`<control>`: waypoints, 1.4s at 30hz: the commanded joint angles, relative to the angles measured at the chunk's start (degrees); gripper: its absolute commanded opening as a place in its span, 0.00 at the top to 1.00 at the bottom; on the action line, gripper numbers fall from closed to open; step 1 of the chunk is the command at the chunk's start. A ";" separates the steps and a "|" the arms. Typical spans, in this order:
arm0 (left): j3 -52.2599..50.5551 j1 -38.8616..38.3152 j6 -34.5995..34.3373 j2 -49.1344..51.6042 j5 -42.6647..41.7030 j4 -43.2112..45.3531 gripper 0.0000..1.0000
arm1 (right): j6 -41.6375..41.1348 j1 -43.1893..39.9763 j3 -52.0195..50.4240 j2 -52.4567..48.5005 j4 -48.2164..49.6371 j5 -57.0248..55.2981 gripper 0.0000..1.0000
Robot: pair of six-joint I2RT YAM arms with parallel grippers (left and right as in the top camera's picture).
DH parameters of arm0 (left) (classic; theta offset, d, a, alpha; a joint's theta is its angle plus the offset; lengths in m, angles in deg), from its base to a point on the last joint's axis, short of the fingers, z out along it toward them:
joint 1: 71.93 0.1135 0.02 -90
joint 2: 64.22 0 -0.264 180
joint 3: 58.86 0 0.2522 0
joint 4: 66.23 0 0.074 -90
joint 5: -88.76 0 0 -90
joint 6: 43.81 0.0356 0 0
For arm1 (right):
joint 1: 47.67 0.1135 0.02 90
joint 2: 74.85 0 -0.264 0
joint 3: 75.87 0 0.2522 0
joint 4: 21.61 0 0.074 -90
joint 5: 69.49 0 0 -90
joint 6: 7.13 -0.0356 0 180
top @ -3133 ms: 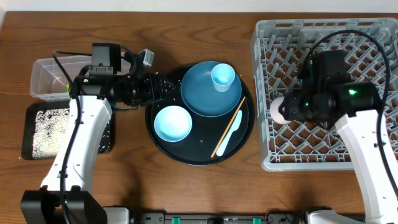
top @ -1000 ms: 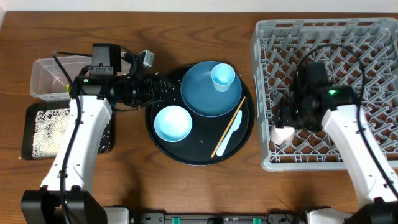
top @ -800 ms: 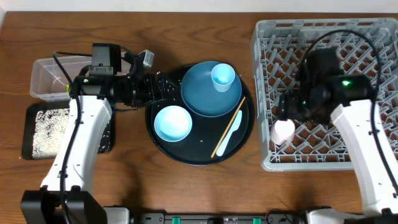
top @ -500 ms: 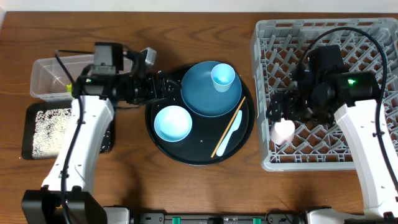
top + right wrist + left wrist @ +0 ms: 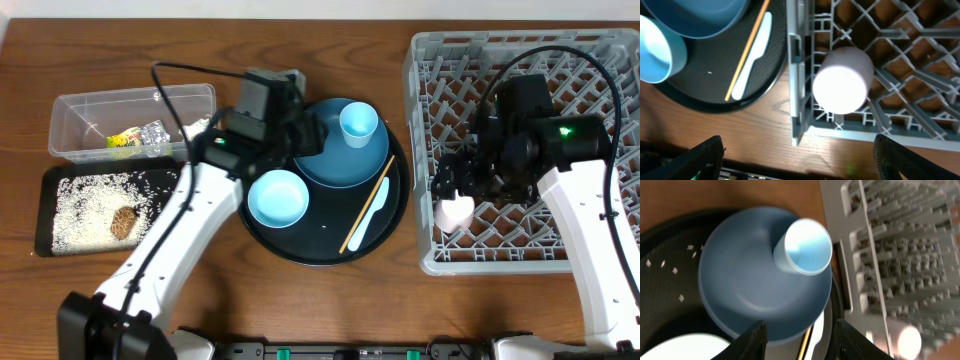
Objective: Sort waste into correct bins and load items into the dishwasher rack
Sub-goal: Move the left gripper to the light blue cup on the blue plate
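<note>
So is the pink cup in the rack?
In. The pink cup sits inside the rack's wall, down among the grid, with nothing gripping it.

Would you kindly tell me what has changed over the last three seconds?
The right gripper carried the pink cup to the near-left corner of the dishwasher rack, let it go and now stands open over it. The left gripper swung right from the edge of the round tray to over the dark-blue plate. Light-blue cup, bowl, chopstick and knife stayed put.

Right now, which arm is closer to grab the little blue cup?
Left. The left gripper hangs over the plate beside the light-blue cup; the right gripper is across at the rack, above the pink cup.
</note>
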 commanded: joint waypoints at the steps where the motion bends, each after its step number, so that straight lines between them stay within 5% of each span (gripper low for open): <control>1: 0.13 -2.36 -5.07 3.43 7.19 2.60 0.54 | -0.46 0.52 0.74 0.48 -0.22 -1.55 0.10; 13: 0.13 -4.00 -10.80 17.86 6.95 17.42 0.54 | -0.44 0.52 0.74 0.48 -1.60 -1.60 0.09; 25: 0.13 -4.11 -15.69 24.59 6.97 22.27 0.55 | -0.42 0.52 0.74 0.48 -1.77 -2.03 0.09; 33: 0.15 -4.09 -15.67 24.46 6.49 22.80 0.94 | -0.42 0.52 0.74 0.48 -1.79 -2.43 0.09; 42: 0.15 -1.75 -15.23 16.24 3.96 16.48 0.94 | -0.44 0.52 0.74 0.48 -2.01 -2.38 0.09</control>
